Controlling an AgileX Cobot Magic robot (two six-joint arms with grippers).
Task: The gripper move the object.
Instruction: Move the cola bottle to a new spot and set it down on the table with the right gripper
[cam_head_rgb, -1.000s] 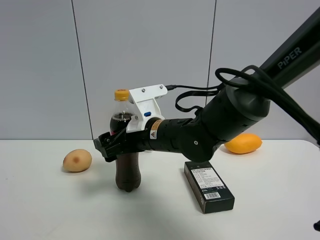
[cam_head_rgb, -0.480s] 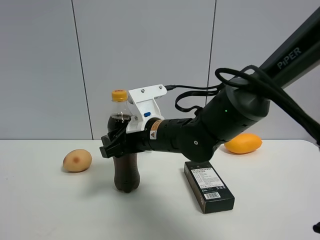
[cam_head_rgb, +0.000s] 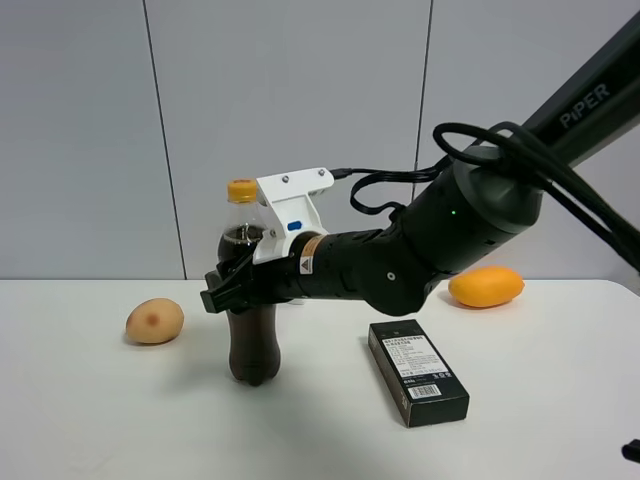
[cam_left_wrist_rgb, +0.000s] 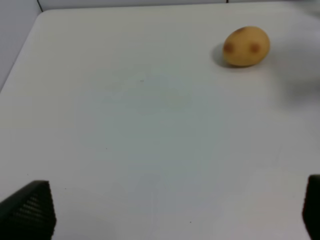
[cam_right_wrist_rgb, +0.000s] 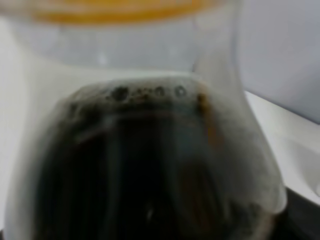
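On the table (cam_head_rgb: 100, 420), upright near the middle: the bottle (cam_head_rgb: 252, 345). Around its upper part, reaching in from the right: the right gripper (cam_head_rgb: 228, 290), one jaw on each side, touching it. To the left of the bottle, well apart: a potato (cam_head_rgb: 155, 321). To the right and nearer to the camera: a box (cam_head_rgb: 417, 372), lying flat. Behind the box, close to the wall (cam_head_rgb: 90, 130): a fruit (cam_head_rgb: 486, 287), in full view. Above the table, jaws wide apart, potato well ahead: the left gripper (cam_left_wrist_rgb: 170, 212).
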